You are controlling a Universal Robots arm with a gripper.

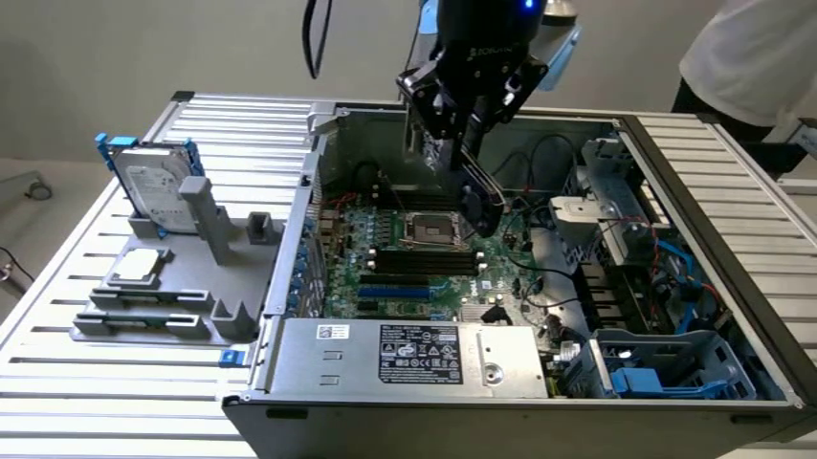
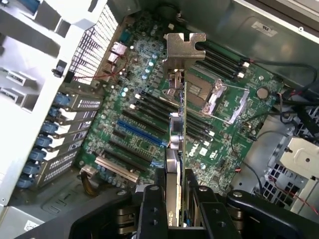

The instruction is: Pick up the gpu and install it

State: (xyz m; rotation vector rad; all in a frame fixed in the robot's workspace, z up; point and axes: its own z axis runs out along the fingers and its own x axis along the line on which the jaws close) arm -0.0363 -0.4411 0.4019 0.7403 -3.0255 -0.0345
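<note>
My gripper (image 1: pixel 462 143) hangs over the open computer case (image 1: pixel 287 258), shut on the gpu (image 1: pixel 483 206). The thin black card is held on edge and slants down toward the motherboard (image 1: pixel 408 273), its lower end still well above it. In the wrist view the gpu (image 2: pixel 177 134) runs edge-on out from between my two black fingers (image 2: pixel 152 209), and its silver end bracket (image 2: pixel 184 50) sits at the far end. Beneath it lie the motherboard (image 2: pixel 144 149) and a blue expansion slot (image 2: pixel 139 134). The card touches no slot.
A silver hard drive in a blue frame (image 1: pixel 153 186) stands on a grey fixture (image 1: pixel 160 296) at the exterior view's left. The power supply (image 1: pixel 408 354) fills the case's near side, a drive cage (image 1: pixel 671 368) and cables its right. A person (image 1: pixel 753 48) stands at the upper right.
</note>
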